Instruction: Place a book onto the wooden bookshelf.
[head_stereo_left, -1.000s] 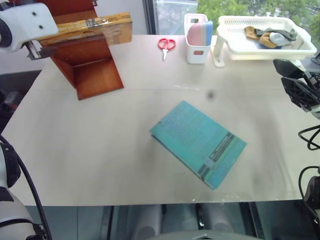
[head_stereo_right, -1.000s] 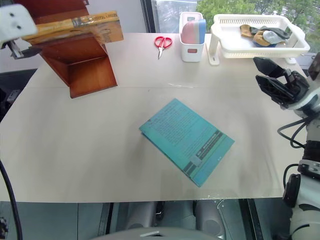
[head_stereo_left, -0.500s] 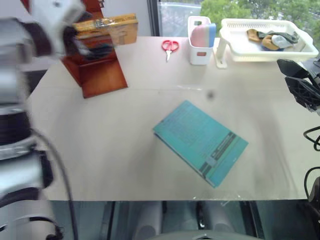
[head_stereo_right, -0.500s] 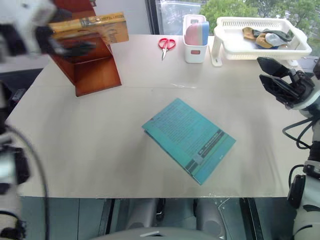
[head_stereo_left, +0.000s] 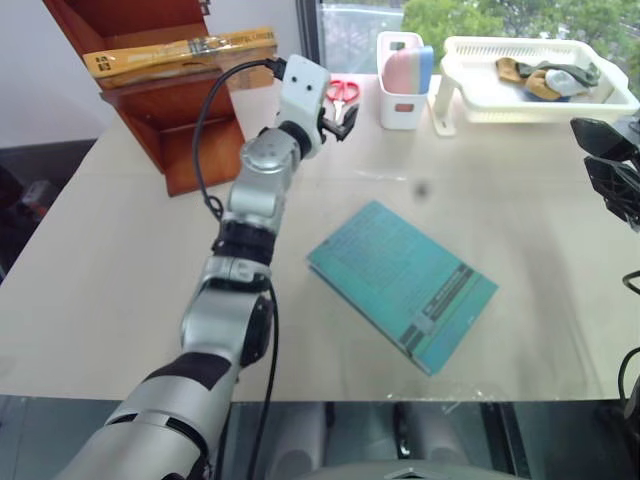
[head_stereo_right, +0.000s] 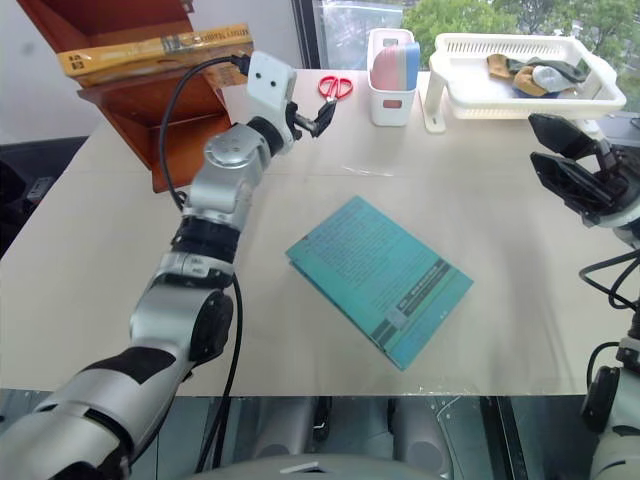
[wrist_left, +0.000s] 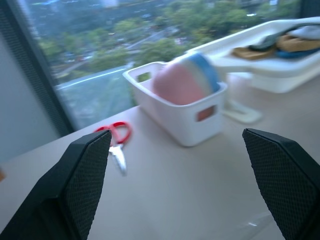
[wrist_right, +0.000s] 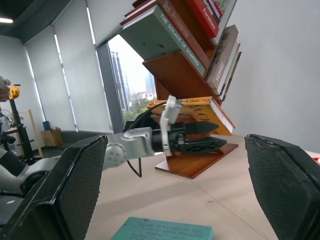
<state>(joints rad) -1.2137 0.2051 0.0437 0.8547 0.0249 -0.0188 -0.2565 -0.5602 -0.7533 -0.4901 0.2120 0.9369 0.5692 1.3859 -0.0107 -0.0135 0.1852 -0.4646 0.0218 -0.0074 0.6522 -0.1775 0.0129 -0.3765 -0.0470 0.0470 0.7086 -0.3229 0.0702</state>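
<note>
The yellow-orange book (head_stereo_left: 180, 55) lies flat on an upper tier of the reddish-brown wooden bookshelf (head_stereo_left: 195, 150) at the table's far left; nothing holds it. My left gripper (head_stereo_left: 340, 112) hovers over the table to the right of the shelf, close to the red scissors (head_stereo_left: 340, 90), well apart from the book. It is open, and in the left wrist view its fingers (wrist_left: 80, 185) stand wide with nothing between them. At the table's right edge my right gripper (head_stereo_right: 570, 170) is open and empty. Its wrist view shows the book (wrist_right: 207, 107) on the bookshelf (wrist_right: 192, 75).
A thin teal book (head_stereo_left: 400, 285) lies flat in the middle of the table. A white bin (head_stereo_left: 400, 80) with a pink and blue item stands at the back, beside a white basket tray (head_stereo_left: 530, 85) of small items at the back right.
My left arm has swung to the right, away from the shelf, and now reaches out over the table near the scissors. The yellow book stays on the shelf. The right gripper has kept still.
</note>
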